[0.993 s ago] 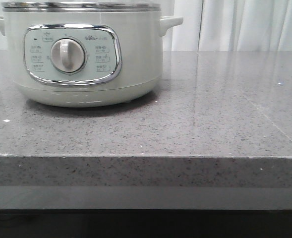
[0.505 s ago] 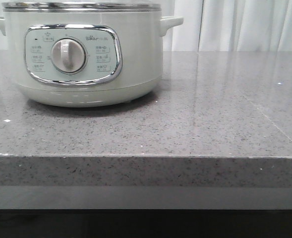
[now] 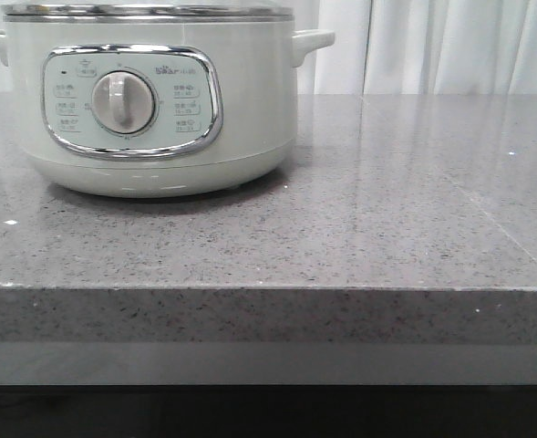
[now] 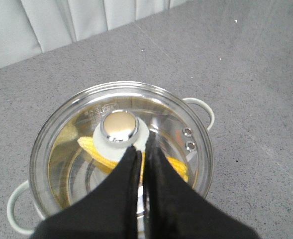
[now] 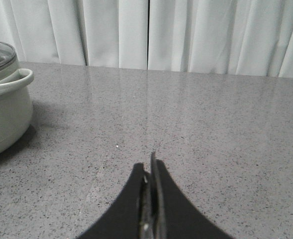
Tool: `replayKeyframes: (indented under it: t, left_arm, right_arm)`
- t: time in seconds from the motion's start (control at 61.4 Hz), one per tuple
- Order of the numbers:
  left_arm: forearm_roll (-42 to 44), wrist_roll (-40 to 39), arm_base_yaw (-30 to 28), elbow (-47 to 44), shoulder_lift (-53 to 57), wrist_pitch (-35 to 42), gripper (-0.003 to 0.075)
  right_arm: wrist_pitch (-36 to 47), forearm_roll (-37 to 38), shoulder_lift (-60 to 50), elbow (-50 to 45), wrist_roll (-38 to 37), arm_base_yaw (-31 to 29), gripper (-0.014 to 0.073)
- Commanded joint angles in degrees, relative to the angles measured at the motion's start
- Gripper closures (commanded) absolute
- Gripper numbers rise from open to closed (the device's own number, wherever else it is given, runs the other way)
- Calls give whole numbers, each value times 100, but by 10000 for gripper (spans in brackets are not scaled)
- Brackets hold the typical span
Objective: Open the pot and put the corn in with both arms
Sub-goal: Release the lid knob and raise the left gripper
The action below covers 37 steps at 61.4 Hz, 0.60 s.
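The pot [image 3: 250, 109] stands at the back left of the counter, its dial panel facing me. In the left wrist view its glass lid [image 4: 69, 144] sits on the pot [image 4: 202, 110], with a chrome knob [image 4: 119, 125] at its centre. The corn [image 4: 97, 153] lies inside the pot, seen through the glass. My left gripper [image 4: 141, 144] is shut and empty, above the lid, its tips just beside the knob. My right gripper [image 5: 149, 167] is shut and empty above bare counter, to the right of the pot [image 5: 4, 119]. Neither gripper shows in the front view.
The grey speckled counter [image 3: 387, 228] runs to a front edge low in the front view. White curtains [image 5: 186, 35] hang behind the counter. A side handle [image 5: 9, 82] of the pot juts toward my right gripper.
In the front view the pot has shifted very slightly to the left. Nothing else differs.
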State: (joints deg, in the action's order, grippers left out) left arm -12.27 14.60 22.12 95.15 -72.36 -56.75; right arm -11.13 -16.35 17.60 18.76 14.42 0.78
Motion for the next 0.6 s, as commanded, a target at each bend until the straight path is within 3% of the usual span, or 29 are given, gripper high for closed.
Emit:
replayKeyframes:
  t: [0.0,0.407,0.586]
  left_arm:
    - [-99,27,-2,-727,734,1110,738]
    - [-268,27,-2,-4684,3766,3576,738]
    - [-268,27,-2,-5890,5198,3976,738]
  right_arm:
    - [483,-28,29,139,42,19,662]
    - [477,-28,29,139,42,19,662]
    - [477,-28,29,139,42,19,662]
